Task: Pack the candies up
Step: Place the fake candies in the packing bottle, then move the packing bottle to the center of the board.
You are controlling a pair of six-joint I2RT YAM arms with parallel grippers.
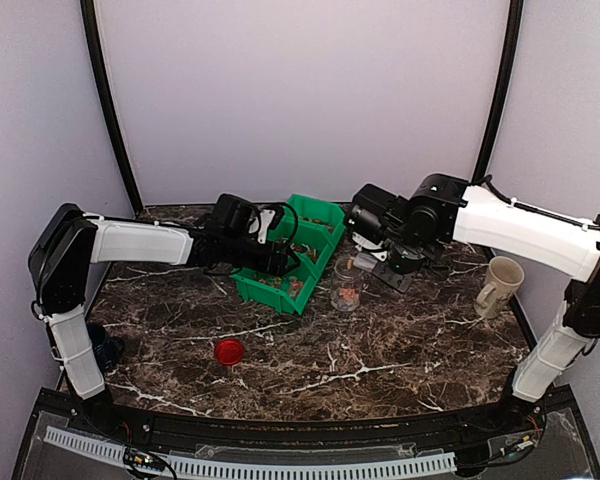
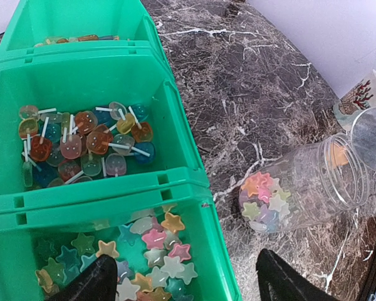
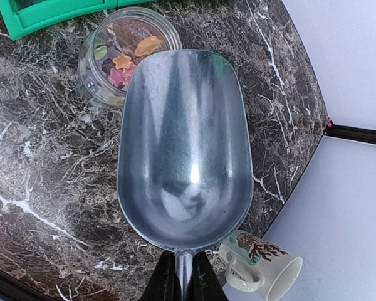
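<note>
Star-shaped candies (image 2: 155, 248) in pink, orange, white and teal lie in the near compartment of the green bin (image 2: 194, 188). Round flat candies on sticks (image 2: 81, 141) fill the middle compartment. A clear jar (image 2: 301, 188) beside the bin holds some star candies (image 3: 122, 59); it also shows in the top view (image 1: 347, 290). My left gripper (image 2: 188, 285) is open and empty, straddling the bin's right wall. My right gripper (image 3: 183, 279) is shut on the handle of an empty metal scoop (image 3: 182, 144) held just beside and above the jar (image 3: 125, 53).
A red lid (image 1: 229, 350) lies on the marble table in front of the bin (image 1: 290, 250). A white mug (image 1: 500, 285) with a coral print stands at the right edge (image 3: 263, 266). A dark object (image 1: 108, 345) sits by the left arm base.
</note>
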